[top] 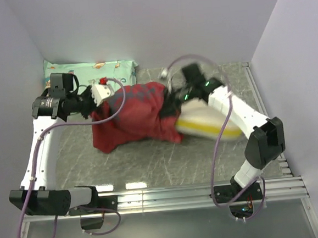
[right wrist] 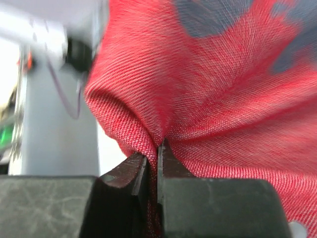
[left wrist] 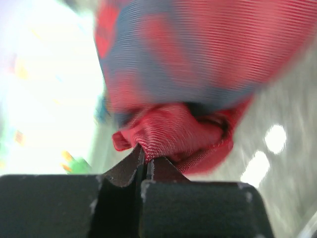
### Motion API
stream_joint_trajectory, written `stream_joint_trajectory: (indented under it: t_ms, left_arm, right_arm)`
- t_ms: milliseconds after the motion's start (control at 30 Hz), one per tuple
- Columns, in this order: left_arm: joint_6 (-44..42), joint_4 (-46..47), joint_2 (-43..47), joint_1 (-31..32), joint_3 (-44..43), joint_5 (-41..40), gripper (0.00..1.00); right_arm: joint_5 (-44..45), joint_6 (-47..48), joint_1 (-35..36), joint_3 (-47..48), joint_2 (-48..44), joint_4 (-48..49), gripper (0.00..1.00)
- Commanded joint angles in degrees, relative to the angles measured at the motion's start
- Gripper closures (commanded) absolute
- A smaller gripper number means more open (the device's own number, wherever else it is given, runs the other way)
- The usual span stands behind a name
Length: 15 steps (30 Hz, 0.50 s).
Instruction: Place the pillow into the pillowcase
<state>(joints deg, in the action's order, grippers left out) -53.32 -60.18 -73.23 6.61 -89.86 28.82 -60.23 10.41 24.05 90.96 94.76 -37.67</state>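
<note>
Right, both are clenched on red cloth: left pincer (left wrist: pixel 144 161) pinches a bunched fold at the far-left end of the pillowcase (top: pixel 131 118), and right pincer (right wrist: pixel 157 148) grips its right edge near the mouth. The pillow (top: pixel 206 123) swings above the table (top: pixel 151 163) to the right, partly inside by my read. Draw the right edge rightward over the pillow as the left lets go.

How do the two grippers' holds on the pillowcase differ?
The left gripper pinches a crumpled wad at the left end of the pillowcase; the right gripper pinches a smoother fold at its right end, beside the pillow. Both are shut on the fabric.
</note>
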Motion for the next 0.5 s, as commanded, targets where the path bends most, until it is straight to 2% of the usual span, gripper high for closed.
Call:
stream_joint_trajectory:
  t_ms: [0, 33, 67, 133, 167, 200, 233, 267, 300, 333, 367, 400, 433, 467]
  left_arm:
    - [-14.61, -8.71, 1.42, -5.19, 4.86, -1.66, 1.0]
    - [-16.88, -11.86, 1.86, -8.16, 7.14, -0.88, 1.0]
    - [-18.12, -14.06, 1.86, -9.24, 7.94, -0.43, 0.99]
    - [-17.62, -17.15, 1.6, -10.38, 11.1, -0.52, 0.87]
    - [-15.69, -16.2, 1.86, -11.09, 12.07, 0.27, 0.69]
    - [-13.5, -14.8, 2.04, -11.79, 12.6, 1.67, 0.61]
    - [-8.0, -13.4, 2.13, -12.67, 12.43, 3.77, 0.52]
    - [-3.42, -8.42, 2.04, -12.59, 12.09, 6.92, 0.19]
    - [1.07, -5.76, 1.69, -12.41, 10.25, 9.48, 0.12]
    - [9.55, -3.21, 0.82, -11.54, 9.28, 11.5, 0.09]
    - [15.29, 4.99, 0.2, -9.97, 8.57, 11.7, 0.06]
    - [20.22, 8.99, -0.41, -7.43, 7.7, 9.78, 0.05]
    - [29.76, 14.08, -1.73, -0.53, 7.77, 6.72, 0.06]
    - [33.16, 18.3, -2.78, 3.28, 7.86, 2.6, 0.06]
  right_arm:
    - [8.44, 6.38, 7.39, -17.41, -4.13, 2.49, 0.82]
    - [9.68, 5.42, 8.02, -19.57, -4.49, 4.78, 0.49]
    - [9.86, 5.23, 8.11, -20.81, -4.67, 4.54, 0.31]
    - [9.26, 3.83, 6.1, -20.47, -5.63, 2.09, 0.02]
    - [8.82, 3.39, 4.35, -19.77, -6.51, 1.2, 0.02]
    - [7.16, 2.77, 2.42, -17.33, -8.52, 0.33, 0.02]
    - [6.01, 1.2, -2.64, -15.91, -9.41, -1.16, 0.01]
    - [5.04, 0.14, -5.48, -14.51, -10.72, -1.79, 0.01]
    - [3.99, -0.82, -8.12, -11.97, -11.17, -3.18, 0.01]
    - [4.41, -2.05, -13.8, -10.99, -11.26, -3.89, 0.0]
    - [5.55, -2.33, -16.03, -10.28, -11.35, -4.6, 0.0]
    - [8.34, -1.81, -18.49, -9.49, -10.83, -5.48, 0.0]
    - [10.98, -0.67, -20.34, -9.57, -10.48, -6.35, 0.0]
    - [12.92, -0.83, -23.76, -9.92, -10.04, -6.01, 0.0]
